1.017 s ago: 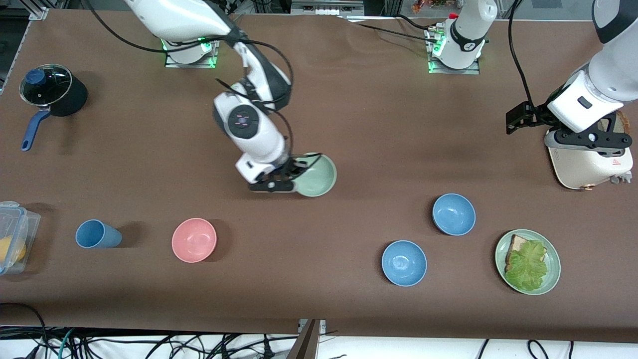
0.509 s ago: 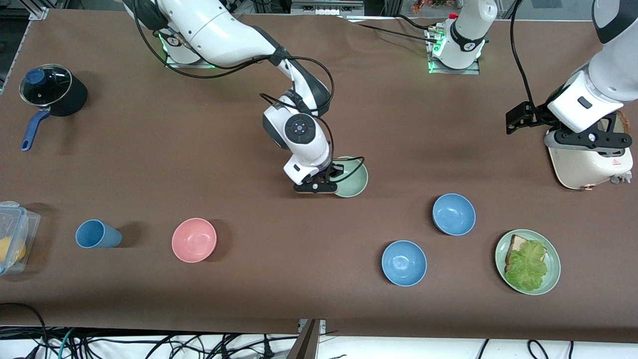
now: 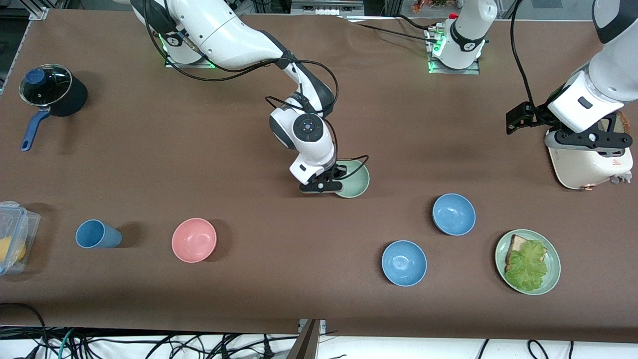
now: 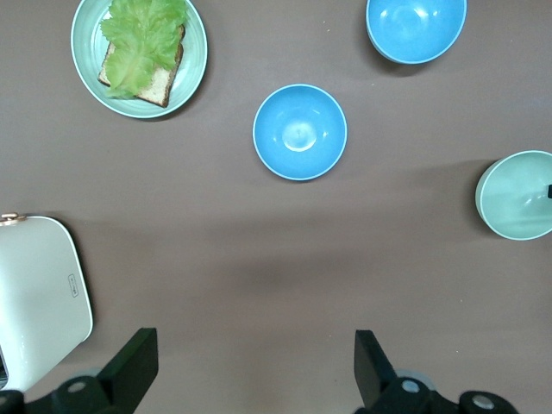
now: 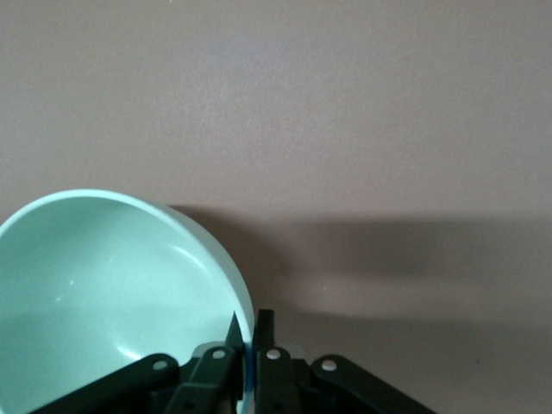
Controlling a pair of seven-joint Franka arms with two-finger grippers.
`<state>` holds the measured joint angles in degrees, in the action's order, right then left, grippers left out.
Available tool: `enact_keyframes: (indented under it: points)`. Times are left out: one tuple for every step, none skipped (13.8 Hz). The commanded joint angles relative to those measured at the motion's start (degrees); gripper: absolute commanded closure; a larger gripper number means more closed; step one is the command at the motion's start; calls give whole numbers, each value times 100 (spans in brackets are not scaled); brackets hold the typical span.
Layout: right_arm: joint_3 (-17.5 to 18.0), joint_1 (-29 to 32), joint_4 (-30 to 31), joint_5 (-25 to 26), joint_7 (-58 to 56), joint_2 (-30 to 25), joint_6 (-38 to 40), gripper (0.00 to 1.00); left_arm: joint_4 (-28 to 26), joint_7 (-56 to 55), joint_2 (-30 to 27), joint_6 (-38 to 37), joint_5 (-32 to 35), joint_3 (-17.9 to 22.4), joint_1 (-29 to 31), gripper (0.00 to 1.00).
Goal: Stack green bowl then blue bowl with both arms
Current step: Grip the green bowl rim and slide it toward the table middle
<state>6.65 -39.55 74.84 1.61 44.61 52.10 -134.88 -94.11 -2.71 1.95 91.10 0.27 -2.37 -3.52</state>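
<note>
Starting over at the right arm's end of the counter (image 3: 149, 164): pot (image 3: 52, 92), plastic box (image 3: 15, 234), blue cup (image 3: 97, 234) and pink bowl (image 3: 194, 240), all exactly where they sat a second ago. Nothing to report there.

Middle is where the action is. Right hand (image 3: 324, 185) pinched tight on the rim of the green bowl (image 3: 355, 180), one finger inside and one outside. Swung a good way toward the left arm's end over the last second, then barely crept along in the last half. Down low now, near the middle of the counter. Can't tell if actually touching down yet. Looks like a drop-off spot, so probably about to let go.

Next along: blue bowl (image 3: 453, 214) and second blue bowl (image 3: 404, 263), untouched, well apart from the green one. Still zero stacking done.

Then the plate (image 3: 551, 279) with bread and lettuce, same as before.

Last, left hand (image 3: 588, 140) over the toaster (image 3: 588, 167), spread wide, holding nothing, just waiting. Presumably up next for a blue bowl.
</note>
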Motion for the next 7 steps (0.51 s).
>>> enact_keyframes:
  points:
    - [-76, -9, -207, 164, -57, 28, 14, 0, 165, -27, 60, -136, -62, 9, 0, 0]
    - [-120, 0, -207, 147, -66, -94, 41, 0, 165, -27, 60, -136, -62, 9, 0, 0]
    - [-120, 104, -207, 121, -75, -234, 180, 0, 165, -27, 60, -136, -62, 9, 9, 0]
    - [-112, 270, -207, 112, -84, -401, 451, 0, 165, -27, 60, -136, -62, 9, 1, 0]
    - [-120, 463, -207, 95, -93, -629, 785, 0, 165, -27, 60, -136, -62, 9, 9, 0]
    - [-112, 779, -198, 86, -180, -988, 1214, 0, 165, -27, 60, -136, -62, 9, 1, 0]
    - [-59, 1173, -189, 77, -494, -1322, 1741, 0, 165, -27, 60, -136, -62, 9, 0, 0]
